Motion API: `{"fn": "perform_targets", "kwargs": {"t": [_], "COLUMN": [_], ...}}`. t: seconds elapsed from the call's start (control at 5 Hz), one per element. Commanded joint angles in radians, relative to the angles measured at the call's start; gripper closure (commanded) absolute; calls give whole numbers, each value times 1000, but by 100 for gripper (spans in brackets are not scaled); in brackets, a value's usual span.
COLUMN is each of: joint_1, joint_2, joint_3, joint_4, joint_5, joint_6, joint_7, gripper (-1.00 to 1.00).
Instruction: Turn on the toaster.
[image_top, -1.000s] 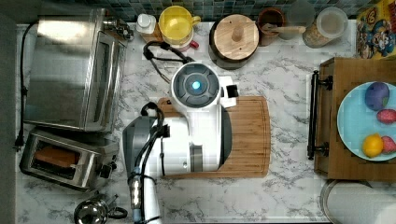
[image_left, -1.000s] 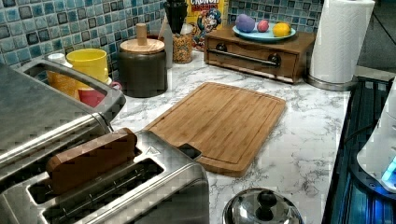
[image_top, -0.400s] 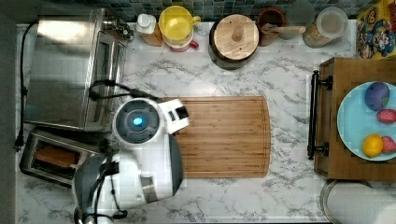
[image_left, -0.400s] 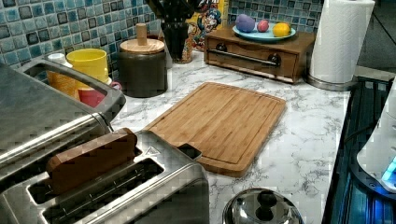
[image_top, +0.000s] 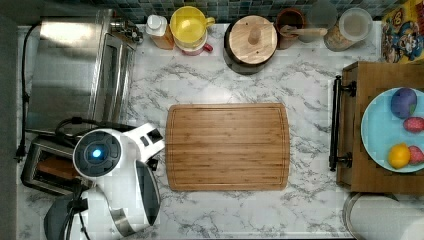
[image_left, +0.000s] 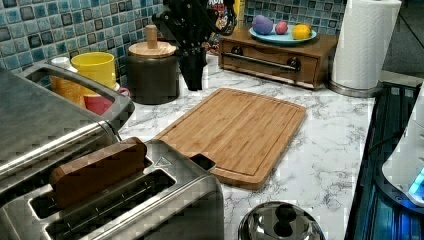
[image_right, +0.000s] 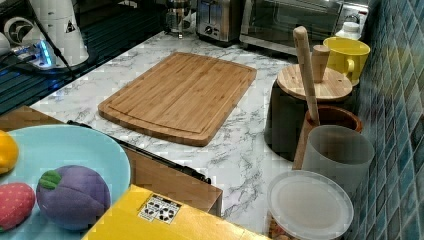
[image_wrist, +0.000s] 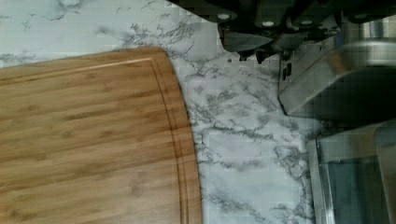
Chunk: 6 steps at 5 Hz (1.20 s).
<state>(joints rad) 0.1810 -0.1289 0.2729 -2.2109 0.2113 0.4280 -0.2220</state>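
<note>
In the top view my own white arm (image_top: 117, 175) lay across the toaster (image_top: 40, 167), covering its end nearest the cutting board (image_top: 227, 147), so I could not see the lever or knob there. The toaster sat at the top view's lower left, just beside the big toaster oven (image_top: 70, 70). In the left view it filled the near corner, cut off by the edge, with a brown slice (image_left: 97, 170) standing in one slot; its lever side faced away.

My gripper (image_left: 192, 84) hung dark above the counter near the lidded canister (image_left: 152, 75). My jaws looked pressed together with nothing between them, apart from the toaster. In the wrist view the gripper (image_wrist: 251, 56) was cropped and shadowed, close to a steel corner.

I could read no writing. A small triangle mark (image_left: 162, 161) sat on the toaster's top. The yellow box (image_right: 165, 220) bore a label (image_right: 160, 208) too small to read.
</note>
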Motion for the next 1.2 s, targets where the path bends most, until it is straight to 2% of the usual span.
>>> {"fn": "perform_targets", "kwargs": {"t": [0.2,0.6,0.8,1.2], "joint_1": [72,139,144,113], "joint_2": [-159,-67,-51,-86], "joint_3": [70,118,125,128], "joint_4": [-74,-43,-50,-128], "joint_5": [89,80,89,110], "joint_6": [-3,-10,15,154], "joint_7": [-59,-48,-36,42], "gripper": [100,100,100,100]}}
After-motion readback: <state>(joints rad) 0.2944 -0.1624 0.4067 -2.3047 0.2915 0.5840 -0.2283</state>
